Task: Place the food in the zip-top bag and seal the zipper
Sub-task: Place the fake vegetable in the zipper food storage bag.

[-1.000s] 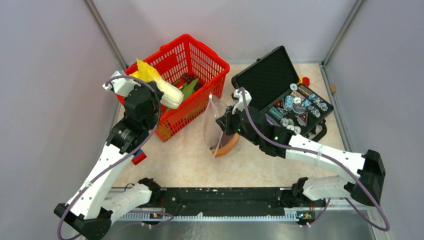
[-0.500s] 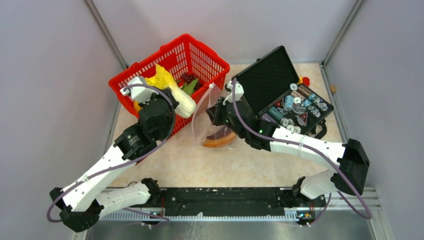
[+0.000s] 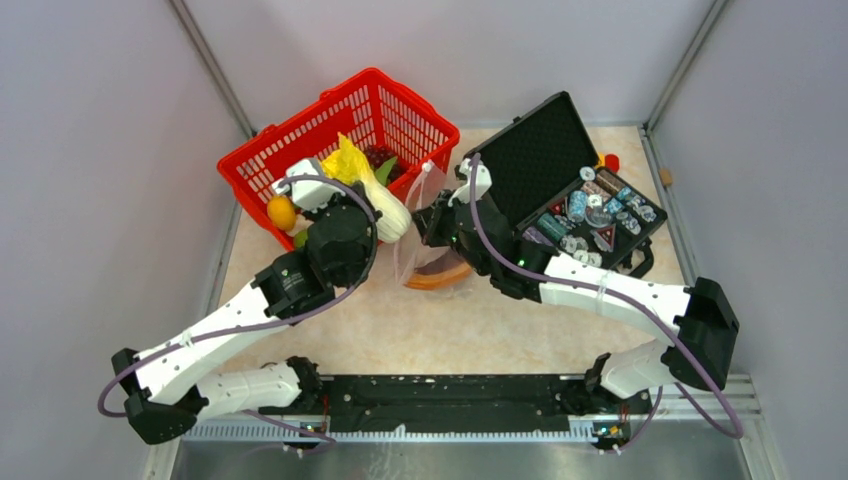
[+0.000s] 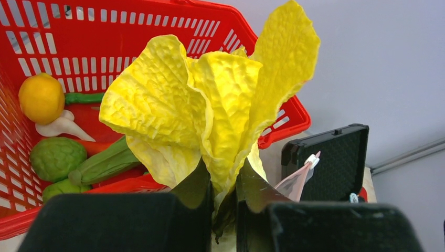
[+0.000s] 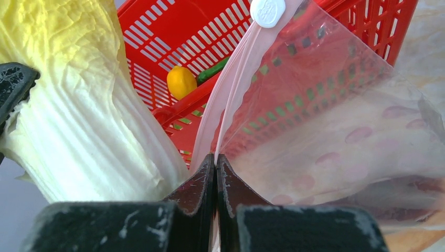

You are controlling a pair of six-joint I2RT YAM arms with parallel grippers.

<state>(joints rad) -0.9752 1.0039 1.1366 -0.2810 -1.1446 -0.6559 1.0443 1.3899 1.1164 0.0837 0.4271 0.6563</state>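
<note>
My left gripper (image 3: 368,216) is shut on a yellow-and-white toy cabbage (image 3: 378,196), held at its stalk (image 4: 224,184) above the basket's near rim, right beside the bag's mouth. My right gripper (image 3: 437,230) is shut on the pale pink zipper strip (image 5: 231,100) of the clear zip-top bag (image 3: 418,243), holding it upright; the white slider (image 5: 267,10) sits at the strip's top end. The cabbage (image 5: 78,121) is just left of the strip. An orange curved piece (image 3: 441,279) and a dark piece lie in the bag's bottom. A yellow fruit (image 4: 41,97), a green round fruit (image 4: 57,157) and green pods (image 4: 105,164) lie in the basket.
The red mesh basket (image 3: 300,125) stands at the back left, touching the bag. An open black hard case (image 3: 545,150) with poker chips (image 3: 595,210) stands at the back right. Grey walls close in on three sides.
My left gripper has carried the cabbage rightward from over the basket to the bag's mouth. My right gripper has shifted the bag left toward the basket.
</note>
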